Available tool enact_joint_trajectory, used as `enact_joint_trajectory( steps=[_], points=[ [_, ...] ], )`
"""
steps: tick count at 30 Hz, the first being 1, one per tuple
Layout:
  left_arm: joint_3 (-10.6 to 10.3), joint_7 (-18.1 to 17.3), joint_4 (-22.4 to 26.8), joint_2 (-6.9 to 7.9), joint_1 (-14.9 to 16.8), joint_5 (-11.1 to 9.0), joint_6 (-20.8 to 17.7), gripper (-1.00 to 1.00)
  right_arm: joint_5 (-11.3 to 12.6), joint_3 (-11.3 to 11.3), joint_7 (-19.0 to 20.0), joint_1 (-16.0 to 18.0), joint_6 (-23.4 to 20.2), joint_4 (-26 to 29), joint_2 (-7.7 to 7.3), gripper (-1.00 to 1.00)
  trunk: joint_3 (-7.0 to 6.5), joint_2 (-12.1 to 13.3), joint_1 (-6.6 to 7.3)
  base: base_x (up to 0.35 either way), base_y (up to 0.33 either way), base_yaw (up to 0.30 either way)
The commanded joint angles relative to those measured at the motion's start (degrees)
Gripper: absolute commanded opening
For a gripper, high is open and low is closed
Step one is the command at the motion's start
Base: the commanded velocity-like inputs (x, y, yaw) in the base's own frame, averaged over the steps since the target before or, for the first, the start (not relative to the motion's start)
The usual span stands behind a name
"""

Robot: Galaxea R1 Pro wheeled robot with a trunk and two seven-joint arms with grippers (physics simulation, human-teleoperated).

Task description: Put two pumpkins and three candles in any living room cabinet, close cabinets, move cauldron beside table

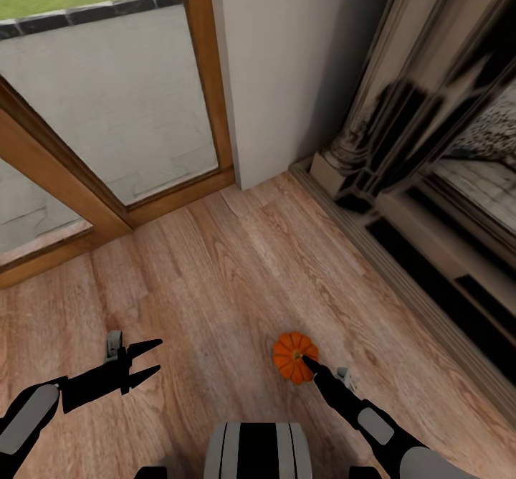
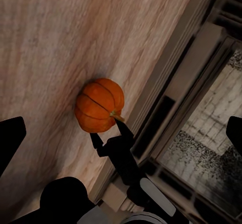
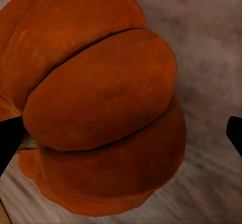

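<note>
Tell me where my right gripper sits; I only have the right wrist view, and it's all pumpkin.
Observer: In the head view the right gripper is at the pumpkin, which sits on the wooden floor.
Operator: Are the fingers around it?
Observer: From the left wrist view, one finger touches the stem side and the other reaches under; a closed grip isn't visible.
Operator: And my left arm?
Observer: The left gripper is open, hanging over bare floor apart from the pumpkin.

Matt ribbed pumpkin (image 1: 291, 356), wood-grain floor (image 1: 215, 278)
</note>
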State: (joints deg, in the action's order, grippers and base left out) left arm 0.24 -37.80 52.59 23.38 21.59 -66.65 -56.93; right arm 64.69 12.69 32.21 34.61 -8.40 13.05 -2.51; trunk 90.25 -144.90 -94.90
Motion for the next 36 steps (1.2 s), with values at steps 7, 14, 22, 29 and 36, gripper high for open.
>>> enact_joint_trajectory(
  steps=[7,14,22,29,36],
  points=[
    [0.0,-0.2,0.0,0.0,0.0,0.1,-0.2,1.0,0.4,0.4,0.0,0.0,-0.2,0.0,-0.04,1.0,0.03,0.0,0.01,0.0,0.088,0.0],
    [0.0,-0.2,0.0,0.0,0.0,0.1,-0.2,1.0,0.4,0.4,0.0,0.0,-0.1,0.0,-0.04,1.0,0.03,0.0,0.01,0.084,0.004,0.0],
    [-0.1,-0.2,0.0,0.0,0.0,0.1,-0.2,1.0,0.4,0.4,0.0,0.0,-0.1,-0.1,-0.04,-1.0,0.03,0.0,0.01,0.023,0.0,0.0],
    [0.0,-0.2,0.0,0.0,0.0,0.1,-0.2,1.0,0.4,0.4,-0.7,0.0,-0.2,-0.1,-0.04,-1.0,0.03,0.0,0.01,0.0,0.0,0.0],
    [0.0,-0.2,0.0,0.0,0.0,0.1,-0.2,1.0,0.4,0.4,-0.7,0.0,-0.2,-0.1,-0.04,-1.0,0.03,0.0,0.01,0.0,0.0,0.0]
  ],
)
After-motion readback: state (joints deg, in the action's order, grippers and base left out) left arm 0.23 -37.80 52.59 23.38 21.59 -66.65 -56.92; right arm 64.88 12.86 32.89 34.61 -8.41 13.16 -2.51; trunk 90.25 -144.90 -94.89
